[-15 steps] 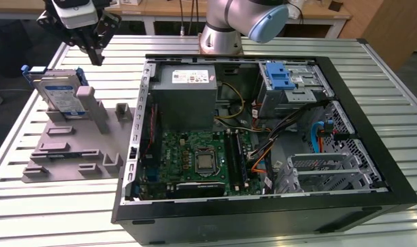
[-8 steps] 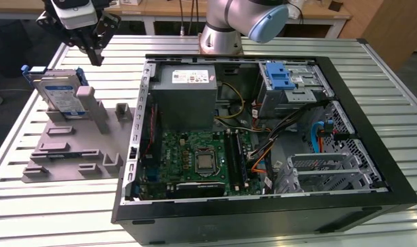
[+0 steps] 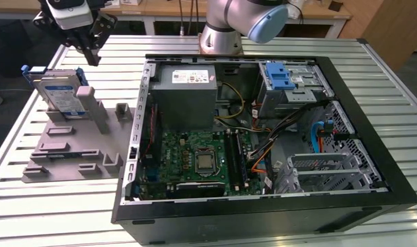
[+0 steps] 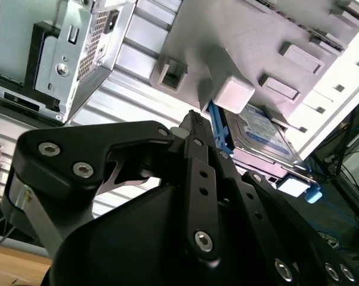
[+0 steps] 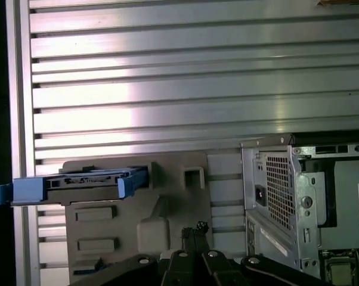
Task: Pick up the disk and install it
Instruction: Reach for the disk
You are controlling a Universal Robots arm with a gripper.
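Approach step, I'd say: nothing picked up yet. Fingers (image 3: 90,54) look pinched together with nothing between them, hovering over the tabletop (image 3: 50,216) at roughly 1 o'clock from the disk (image 3: 61,95) in the exterior view. Disk stands on edge, leaning in the grey holder (image 3: 78,149), at 9 o'clock of the open case (image 3: 263,218) and apart from it. My guess is a grab needs the fingers spread first, then lined up over the disk's top edge, clear of the holder.
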